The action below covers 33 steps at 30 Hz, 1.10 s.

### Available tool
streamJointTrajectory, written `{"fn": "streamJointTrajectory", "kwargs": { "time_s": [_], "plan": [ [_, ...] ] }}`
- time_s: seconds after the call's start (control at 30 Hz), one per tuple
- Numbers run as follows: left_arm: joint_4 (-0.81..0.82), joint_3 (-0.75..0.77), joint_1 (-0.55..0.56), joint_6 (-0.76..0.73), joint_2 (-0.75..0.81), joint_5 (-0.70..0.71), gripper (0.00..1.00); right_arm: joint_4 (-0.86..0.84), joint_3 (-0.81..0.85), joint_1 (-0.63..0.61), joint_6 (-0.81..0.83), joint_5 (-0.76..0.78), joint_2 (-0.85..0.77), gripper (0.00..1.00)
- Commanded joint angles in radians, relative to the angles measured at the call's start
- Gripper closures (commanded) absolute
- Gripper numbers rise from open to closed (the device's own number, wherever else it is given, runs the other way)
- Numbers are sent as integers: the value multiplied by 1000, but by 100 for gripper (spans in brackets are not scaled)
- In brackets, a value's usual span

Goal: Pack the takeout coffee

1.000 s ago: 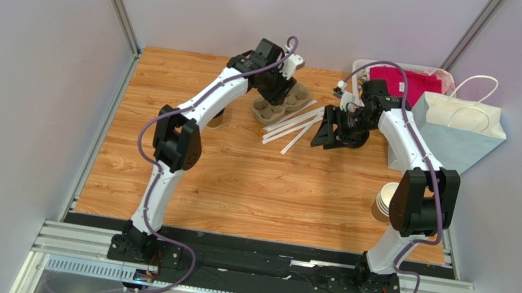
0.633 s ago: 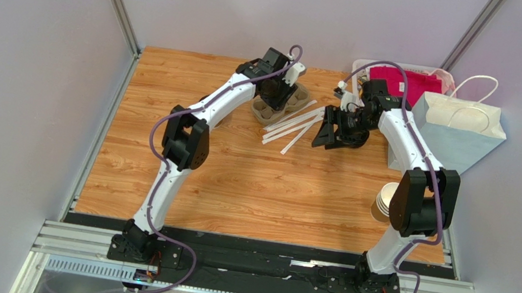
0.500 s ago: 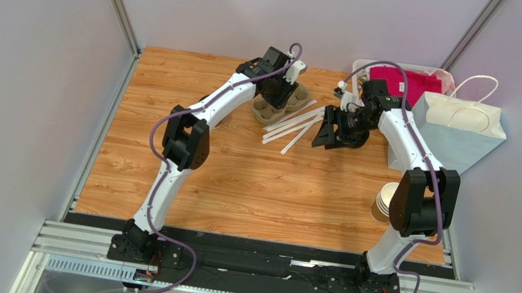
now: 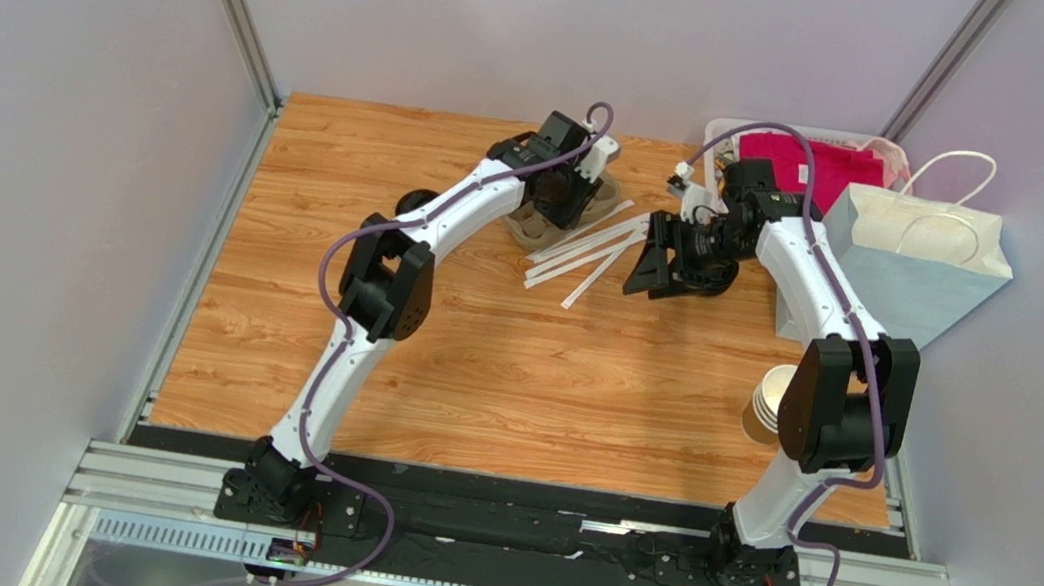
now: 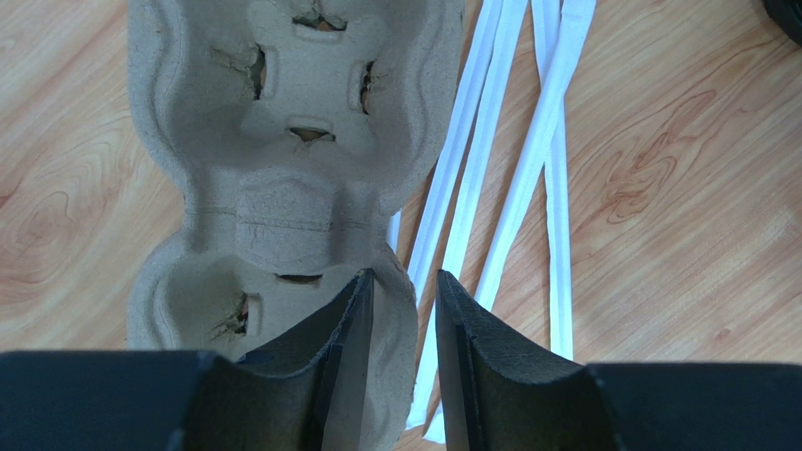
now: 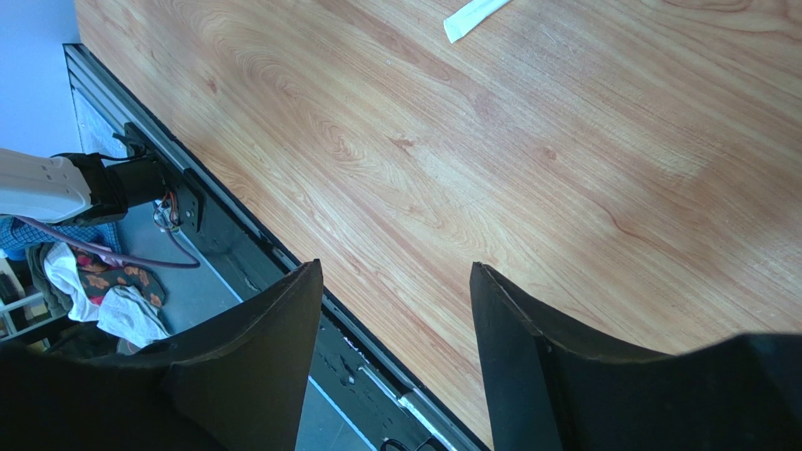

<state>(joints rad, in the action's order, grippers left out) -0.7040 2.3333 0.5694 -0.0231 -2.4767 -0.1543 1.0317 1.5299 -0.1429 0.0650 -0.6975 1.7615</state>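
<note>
Left gripper (image 5: 403, 282), jaws narrowly apart, straddles the rim of a pulp cup carrier (image 5: 282, 216), not yet pinching. Right gripper (image 6: 395, 272) hangs right of the carrier, jaws wide, empty. The takeout coffee (image 4: 415, 201), 1 black-lidded cup, sits left of the carrier. Pinch squarely on the rim, missing the paper straws (image 5: 471, 150) beside the carrier.

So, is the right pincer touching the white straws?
Apart. The right wrist view shows the right pincer open over bare table, one straw end well clear.

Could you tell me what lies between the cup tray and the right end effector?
A few white wrapped straws lie there, as the top view shows.
</note>
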Motion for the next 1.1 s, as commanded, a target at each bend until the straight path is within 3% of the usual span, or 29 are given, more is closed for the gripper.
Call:
{"fn": "streamJointTrajectory", "kwargs": {
  "time_s": [0.0, 0.33, 0.7, 0.8, 0.93, 1.07],
  "plan": [
    [43, 58, 4, 18, -13, 19, 64, -19, 27, -3, -1, -22, 4, 37],
    [51, 58, 4, 17, -22, 38, 80, -12, 39, -3, -4, -28, 16, 38],
    [47, 57, 4, 45, -34, 22, 70, -5, 44, -3, 1, -30, 26, 38],
    [46, 55, 4, 48, -37, 27, 77, -5, 42, -3, 1, -27, 24, 38],
    [41, 58, 4, 57, -27, 32, 100, -5, 41, -3, 1, -27, 27, 38],
    [41, 58, 3, 74, 4, 51, 100, -5, 45, -1, -1, -30, 29, 38]
  ]
}}
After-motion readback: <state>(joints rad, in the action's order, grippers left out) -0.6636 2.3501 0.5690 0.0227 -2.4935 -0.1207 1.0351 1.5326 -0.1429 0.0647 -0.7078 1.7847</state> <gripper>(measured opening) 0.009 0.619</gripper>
